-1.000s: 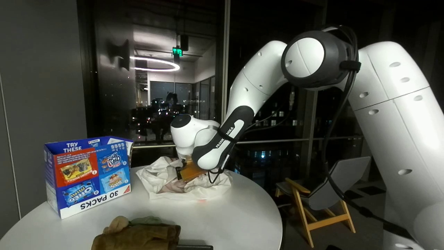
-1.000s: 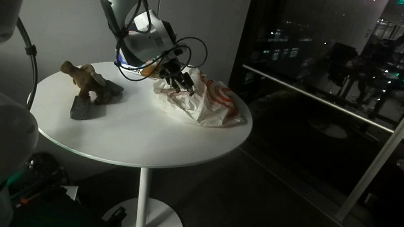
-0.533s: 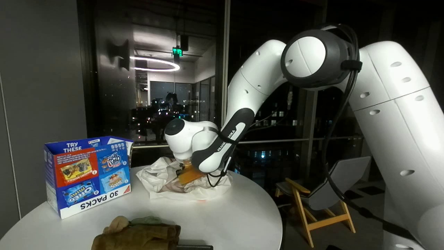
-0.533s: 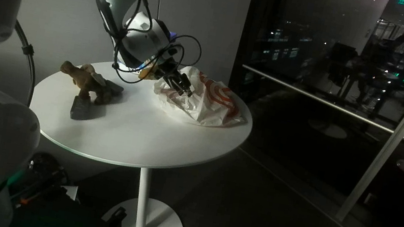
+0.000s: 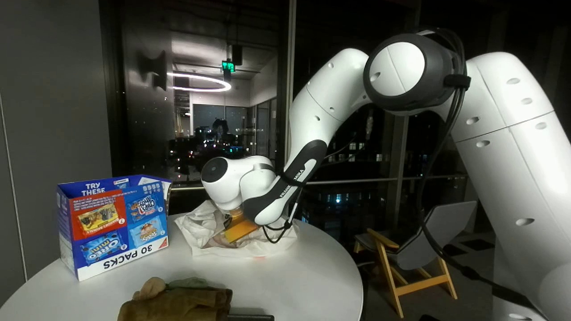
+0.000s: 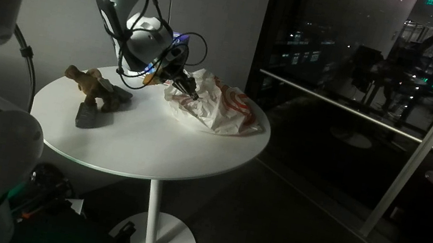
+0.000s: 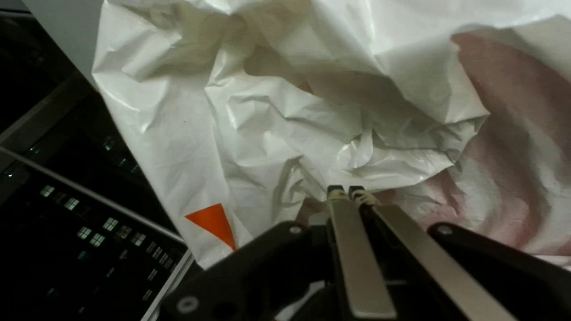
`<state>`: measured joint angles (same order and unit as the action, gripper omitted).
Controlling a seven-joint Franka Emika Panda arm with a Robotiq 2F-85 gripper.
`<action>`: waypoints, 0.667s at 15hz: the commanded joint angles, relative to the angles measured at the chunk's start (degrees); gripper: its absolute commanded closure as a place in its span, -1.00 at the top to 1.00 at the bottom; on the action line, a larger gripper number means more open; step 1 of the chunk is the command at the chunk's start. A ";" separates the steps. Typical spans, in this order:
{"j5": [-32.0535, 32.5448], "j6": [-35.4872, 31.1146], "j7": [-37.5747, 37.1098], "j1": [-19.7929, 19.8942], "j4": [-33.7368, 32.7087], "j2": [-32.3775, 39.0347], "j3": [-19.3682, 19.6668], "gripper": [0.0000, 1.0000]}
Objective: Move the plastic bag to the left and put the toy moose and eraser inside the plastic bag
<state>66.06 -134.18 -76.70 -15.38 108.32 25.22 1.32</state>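
The white plastic bag with faded red swirls lies crumpled on the round white table. My gripper reaches down into its folds, fingers brought almost together. Folds and an edge of the bag run up to the fingertips from both sides, so a bit of film appears pinched there. In an exterior view the gripper meets the near side of the bag. The brown toy moose sits apart from it, with a dark grey block against it that looks like the eraser.
A blue and red snack box stands on the white table beside the bag. A window wall lies behind the bag. A wooden-framed chair stands on the floor past the table edge.
My gripper has tipped and shifted a little toward the snack box, and its fingers have come together at the bag. The bag has barely stirred; moose and block have not moved.
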 commanded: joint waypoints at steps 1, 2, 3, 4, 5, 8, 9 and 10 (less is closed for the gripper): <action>0.15 5.08 -1.71 0.52 0.62 -1.57 -1.81 -0.39; -1.03 6.32 -0.96 0.80 1.32 -2.23 -2.50 -0.37; -1.89 7.02 -0.45 1.04 1.90 -2.73 -3.10 -0.26; -2.95 7.76 -0.63 1.17 2.48 -3.34 -3.68 -0.13; -3.89 8.45 -1.32 1.20 2.69 -3.65 -4.05 0.04; -7.21 8.51 -2.56 1.51 2.85 -4.45 -4.82 0.48; -6.69 8.57 -4.04 1.22 2.66 -4.59 -4.47 0.62; -5.99 8.67 -5.54 1.13 2.31 -4.39 -4.07 0.79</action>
<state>59.91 -126.32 -78.66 -14.80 109.79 22.78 -2.44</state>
